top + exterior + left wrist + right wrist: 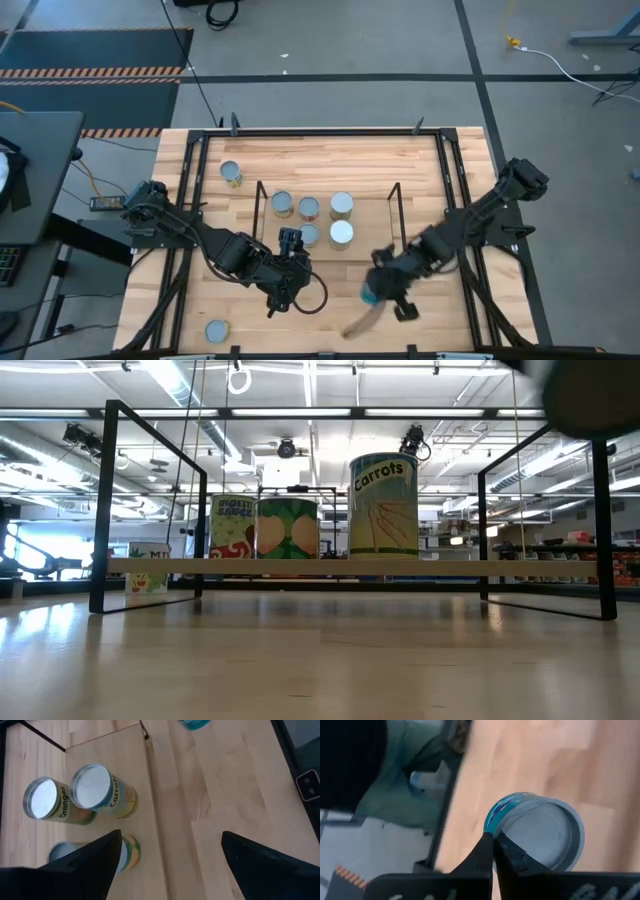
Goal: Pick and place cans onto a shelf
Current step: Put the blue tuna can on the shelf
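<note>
1. A short teal-sided metal can with a round grey lid [540, 836] sits pinched at its rim in the right gripper [494, 851], whose fingers are closed, above the pale wood table [450, 310] in front of the thin dark-rod shelf [395, 205].
2. The left gripper [167, 865] hangs spread wide, empty, near the labelled shelf cans [95, 790].
3. The teal can's label is blurred.

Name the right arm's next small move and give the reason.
Probably carry the teal can toward the shelf. The right claw is shut on the can's rim near the table's front, apart from the cans already on the shelf. The left claw waits open beside them.
</note>
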Controlling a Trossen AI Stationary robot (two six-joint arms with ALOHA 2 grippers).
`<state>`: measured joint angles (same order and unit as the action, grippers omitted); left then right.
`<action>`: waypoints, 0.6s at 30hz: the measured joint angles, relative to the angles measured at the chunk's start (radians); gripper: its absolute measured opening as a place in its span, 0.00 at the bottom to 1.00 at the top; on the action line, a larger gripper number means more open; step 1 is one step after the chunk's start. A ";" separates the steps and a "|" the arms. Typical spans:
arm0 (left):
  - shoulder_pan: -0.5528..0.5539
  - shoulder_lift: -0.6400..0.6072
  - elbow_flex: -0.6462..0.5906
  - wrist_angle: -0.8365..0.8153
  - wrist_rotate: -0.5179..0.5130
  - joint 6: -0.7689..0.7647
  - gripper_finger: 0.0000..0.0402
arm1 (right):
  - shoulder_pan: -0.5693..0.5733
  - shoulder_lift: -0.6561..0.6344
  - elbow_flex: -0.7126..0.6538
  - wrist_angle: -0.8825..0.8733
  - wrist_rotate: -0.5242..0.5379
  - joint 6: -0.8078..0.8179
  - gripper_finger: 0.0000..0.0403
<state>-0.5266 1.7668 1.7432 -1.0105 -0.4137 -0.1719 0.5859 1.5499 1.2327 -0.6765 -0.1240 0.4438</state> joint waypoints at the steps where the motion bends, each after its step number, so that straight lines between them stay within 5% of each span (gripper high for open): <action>1: 0.000 0.000 0.000 -0.008 0.000 0.000 0.87 | -0.024 0.000 0.006 -0.004 -0.008 -0.006 0.01; 6: -0.001 0.000 0.000 -0.049 -0.002 -0.006 0.87 | -0.116 0.000 0.043 -0.118 -0.023 -0.075 0.01; 18: -0.006 -0.007 0.000 -0.148 -0.028 -0.053 0.87 | -0.322 0.004 0.033 -0.335 0.188 -0.385 0.01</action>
<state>-0.5322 1.7593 1.7432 -1.1587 -0.4416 -0.2249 0.2637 1.5539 1.2659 -1.0120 0.0638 0.0589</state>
